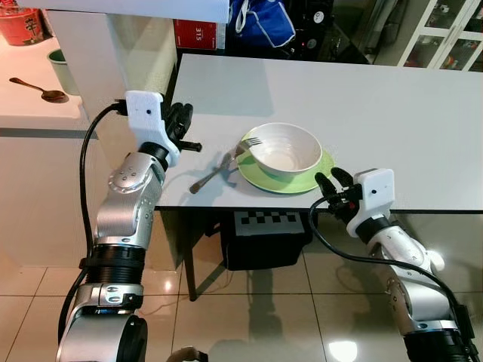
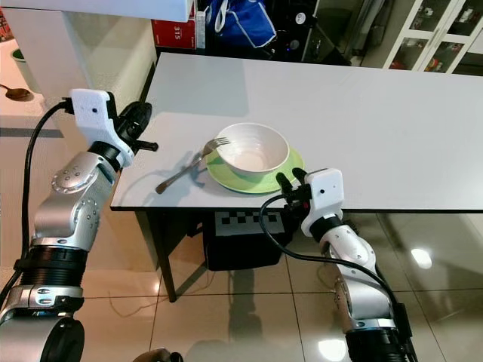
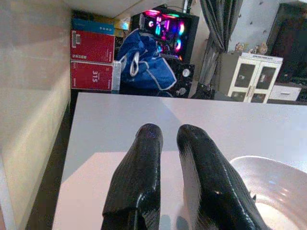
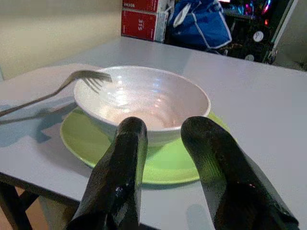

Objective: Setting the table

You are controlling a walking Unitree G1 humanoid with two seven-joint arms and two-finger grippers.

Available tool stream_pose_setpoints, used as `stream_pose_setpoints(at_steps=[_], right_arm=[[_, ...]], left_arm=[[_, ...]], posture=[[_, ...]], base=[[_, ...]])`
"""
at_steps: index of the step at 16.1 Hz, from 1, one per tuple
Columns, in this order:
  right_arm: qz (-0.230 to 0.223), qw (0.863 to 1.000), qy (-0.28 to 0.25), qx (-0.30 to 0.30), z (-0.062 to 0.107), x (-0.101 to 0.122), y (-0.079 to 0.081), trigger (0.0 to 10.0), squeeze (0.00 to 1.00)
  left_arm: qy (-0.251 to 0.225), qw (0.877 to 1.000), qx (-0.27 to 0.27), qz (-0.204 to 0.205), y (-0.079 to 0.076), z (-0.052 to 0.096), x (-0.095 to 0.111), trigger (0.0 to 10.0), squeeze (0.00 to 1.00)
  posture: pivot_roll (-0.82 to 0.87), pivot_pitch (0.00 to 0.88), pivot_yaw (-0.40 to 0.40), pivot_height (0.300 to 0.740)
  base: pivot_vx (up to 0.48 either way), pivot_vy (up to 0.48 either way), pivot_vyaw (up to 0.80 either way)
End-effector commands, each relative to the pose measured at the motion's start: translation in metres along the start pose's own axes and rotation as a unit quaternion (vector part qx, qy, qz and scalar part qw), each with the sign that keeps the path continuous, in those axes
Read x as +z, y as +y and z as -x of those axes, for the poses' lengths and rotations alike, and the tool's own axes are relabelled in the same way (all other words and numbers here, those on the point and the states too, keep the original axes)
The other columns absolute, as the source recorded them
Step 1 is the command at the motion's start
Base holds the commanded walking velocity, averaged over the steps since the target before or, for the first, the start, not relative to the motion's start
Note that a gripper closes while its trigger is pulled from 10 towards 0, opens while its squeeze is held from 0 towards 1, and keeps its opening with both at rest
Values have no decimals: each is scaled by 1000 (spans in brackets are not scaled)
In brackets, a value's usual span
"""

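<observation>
Centrally on the grey table [image 1: 392, 113], near its front edge, a white bowl [image 1: 285, 148] sits on a green plate [image 1: 260, 175]. Nothing lies inside the bowl; a fork [image 1: 219, 168] leans tines-up on its rim. The left gripper [image 1: 183, 130] hovers beside the fork, the right gripper [image 1: 333, 183] just before the plate, both slightly parted, holding nothing.

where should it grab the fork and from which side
Probably by the handle's lower end, from the left. The fork leans with its tines on the rim of the white bowl and its handle end on the table, clear of the green plate. The left gripper hovers nearest that end, fingers slightly apart.
</observation>
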State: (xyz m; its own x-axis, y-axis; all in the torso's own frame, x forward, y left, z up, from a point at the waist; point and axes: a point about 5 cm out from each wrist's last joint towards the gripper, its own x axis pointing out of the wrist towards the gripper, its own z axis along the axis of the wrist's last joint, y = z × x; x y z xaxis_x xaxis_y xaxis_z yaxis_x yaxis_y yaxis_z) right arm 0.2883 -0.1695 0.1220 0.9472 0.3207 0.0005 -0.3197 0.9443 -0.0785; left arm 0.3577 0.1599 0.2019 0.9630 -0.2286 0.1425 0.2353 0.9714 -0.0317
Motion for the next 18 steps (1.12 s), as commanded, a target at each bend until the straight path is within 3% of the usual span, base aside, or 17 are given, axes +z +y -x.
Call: stream_pose_setpoints(at_steps=[1, 7, 11, 16, 18], right_arm=[[6, 1000, 3, -6, 0, 1, -3, 10000, 0], [8, 1000, 4, -12, 1, -1, -7, 10000, 0], [9, 1000, 9, -6, 3, -3, -6, 10000, 0], [10, 1000, 9, -8, 3, -2, -8, 10000, 0], [9, 1000, 9, -9, 3, -3, -7, 10000, 0]], left_arm=[[-1, 1000, -1, -10, -2, 1, 0, 10000, 0], [2, 1000, 7, 1, 0, -1, -3, 10000, 0], [14, 1000, 1, -27, -3, 1, -11, 10000, 0], [12, 1000, -1, -28, -6, -1, -13, 10000, 0], [11, 1000, -3, -7, -6, -2, -14, 10000, 0]], posture=[[-3, 0, -45, 740], [-11, 0, -40, 740], [-10, 0, -47, 740], [-14, 0, -46, 740], [-13, 0, -40, 740]], base=[[0, 0, 0], [0, 0, 0], [0, 0, 0], [0, 0, 0], [0, 0, 0]])
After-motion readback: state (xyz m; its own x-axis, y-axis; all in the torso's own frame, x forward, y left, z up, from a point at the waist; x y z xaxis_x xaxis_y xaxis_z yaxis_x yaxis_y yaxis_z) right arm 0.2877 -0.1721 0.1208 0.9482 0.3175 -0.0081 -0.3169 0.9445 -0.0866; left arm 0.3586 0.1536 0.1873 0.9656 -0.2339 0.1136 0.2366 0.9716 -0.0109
